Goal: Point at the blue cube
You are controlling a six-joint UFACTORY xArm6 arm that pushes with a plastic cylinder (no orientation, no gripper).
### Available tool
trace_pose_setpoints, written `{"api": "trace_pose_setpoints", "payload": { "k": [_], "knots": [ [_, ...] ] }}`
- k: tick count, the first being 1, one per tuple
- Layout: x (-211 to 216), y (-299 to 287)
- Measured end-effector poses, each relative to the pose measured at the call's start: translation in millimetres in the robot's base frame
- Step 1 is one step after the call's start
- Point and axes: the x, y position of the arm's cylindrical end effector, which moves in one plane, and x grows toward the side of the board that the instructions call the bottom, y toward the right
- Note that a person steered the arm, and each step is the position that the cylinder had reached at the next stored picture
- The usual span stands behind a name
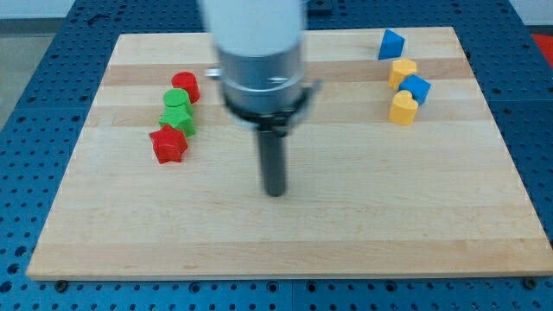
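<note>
The blue cube [417, 88] sits near the view's top right, between a yellow block [402, 72] above it and a yellow heart-like block [402, 109] below it. A blue triangular block [390, 44] lies further up. My tip [275, 192] moves low over the wooden board [285, 242] near the middle, well to the view's left of the blue cube and lower down, touching no block.
At the view's left stand a red cylinder [185, 85], a green cylinder [176, 100], a green block [179, 120] and a red star [168, 144], close together. The board lies on a blue perforated table [34, 52].
</note>
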Motion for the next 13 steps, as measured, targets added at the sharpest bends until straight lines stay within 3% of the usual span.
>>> {"api": "trace_pose_setpoints", "payload": {
  "k": [3,4,8,13],
  "knots": [
    [-98.3,244.9],
    [-124.5,290.4],
    [-162.1,278.1],
    [-166.9,226.7]
  ]
}}
